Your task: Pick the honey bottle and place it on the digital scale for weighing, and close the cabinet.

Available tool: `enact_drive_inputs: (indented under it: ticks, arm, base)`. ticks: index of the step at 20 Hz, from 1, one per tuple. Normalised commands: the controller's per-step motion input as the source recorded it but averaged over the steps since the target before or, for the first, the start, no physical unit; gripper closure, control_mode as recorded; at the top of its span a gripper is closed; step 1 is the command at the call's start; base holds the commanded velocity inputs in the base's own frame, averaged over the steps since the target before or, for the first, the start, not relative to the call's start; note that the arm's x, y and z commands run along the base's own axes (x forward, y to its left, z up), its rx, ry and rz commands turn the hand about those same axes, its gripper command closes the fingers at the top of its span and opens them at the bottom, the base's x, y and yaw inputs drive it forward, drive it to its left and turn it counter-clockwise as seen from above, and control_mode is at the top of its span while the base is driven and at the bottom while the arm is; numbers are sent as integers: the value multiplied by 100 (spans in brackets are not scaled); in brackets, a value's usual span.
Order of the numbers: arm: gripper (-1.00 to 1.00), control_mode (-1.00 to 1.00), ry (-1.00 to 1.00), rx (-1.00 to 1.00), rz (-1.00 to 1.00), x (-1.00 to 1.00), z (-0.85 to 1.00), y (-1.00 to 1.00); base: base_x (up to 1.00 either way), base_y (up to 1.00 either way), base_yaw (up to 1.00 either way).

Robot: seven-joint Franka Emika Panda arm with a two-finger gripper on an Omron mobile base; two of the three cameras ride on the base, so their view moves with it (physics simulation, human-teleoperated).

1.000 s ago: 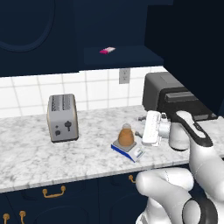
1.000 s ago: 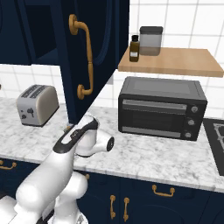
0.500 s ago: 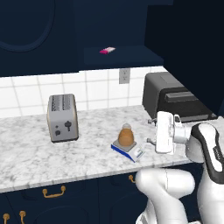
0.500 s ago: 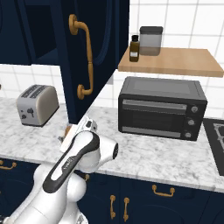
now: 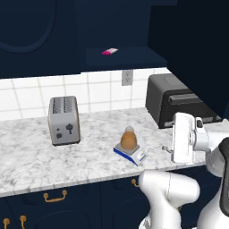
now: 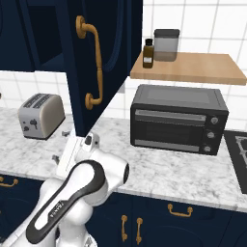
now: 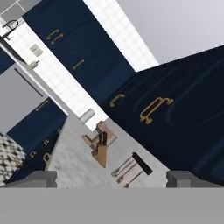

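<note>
One job looks settled: the honey bottle [image 5: 129,138] sits upright on the scale [image 5: 130,153], squarely on the grey platform, near the front edge of the bench [image 5: 31,163] and right of the toaster [image 5: 63,120]. That's where it needs to be for a reading, and nothing is touching it.

The gripper [image 5: 168,149] hangs off to the right of the scale, apart from the bottle, above the bench's front edge. Its jaws are spread with nothing between them: in the hand view both tips stand wide at the lower corners, and between them lie just a far bench with a knife block [image 7: 100,148] and navy doors. So the hand is tipped away from the bench, which I read as an arm done with the bottle and turning to the other job.

That job is the cabinet [image 6: 91,58]. Its door stands swung out toward the room, brass handle [image 6: 93,67] facing the right camera, edge hanging over the bench just left of the oven [image 6: 178,118]. The arm's white link sits below that door, so my guess is a push on the door face comes next. One risk: sweeping low and clipping the bottle.
</note>
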Motion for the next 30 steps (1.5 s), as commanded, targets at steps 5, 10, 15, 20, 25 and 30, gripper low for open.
enact_drive_inputs:
  ticks: [5, 10, 15, 20, 25, 30]
  arm:
    - [-100, -100, -42, -3, -4, -96, 40, 0]
    - [-100, -100, -31, 0, -8, -71, 37, -18]
    - [-100, -100, -21, 2, -6, -65, 25, -34]
    - [-100, -100, 4, 0, 0, -10, -38, -53]
    - [-100, -100, 6, 12, 0, 3, 29, -77]
    - [-100, -100, 0, 7, 0, 7, 50, -88]
  base:
    - [0, 0, 0]
    - [0, 0, 0]
    - [0, 0, 0]
    - [0, 0, 0]
    - [0, 0, 0]
    - [0, 0, 0]
